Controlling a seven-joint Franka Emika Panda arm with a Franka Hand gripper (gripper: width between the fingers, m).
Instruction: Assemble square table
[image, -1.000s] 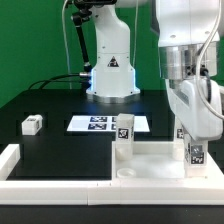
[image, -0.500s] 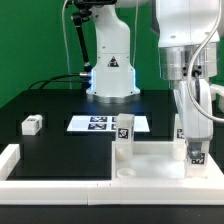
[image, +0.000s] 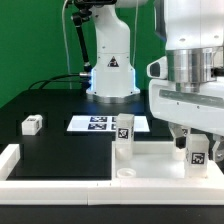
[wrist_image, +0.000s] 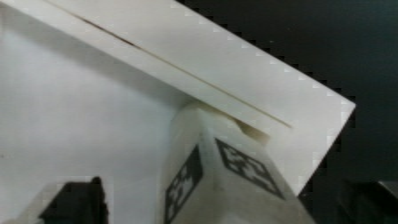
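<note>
Black bench (image: 60, 150) carries the square table (image: 152, 156) at five o'clock; the claw (image: 196, 139) gapes wide astride an upright leg (image: 197, 155) bearing a black-and-white tag.

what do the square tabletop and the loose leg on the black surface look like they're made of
Tabletop: looks like white plastic, smooth and fairly matt, judging by its even colour, moulded raised rim and round socket. Loose leg: apparently the same white plastic, a small block carrying a black-and-white printed tag, perhaps a sticker; too small to be sure.
</note>
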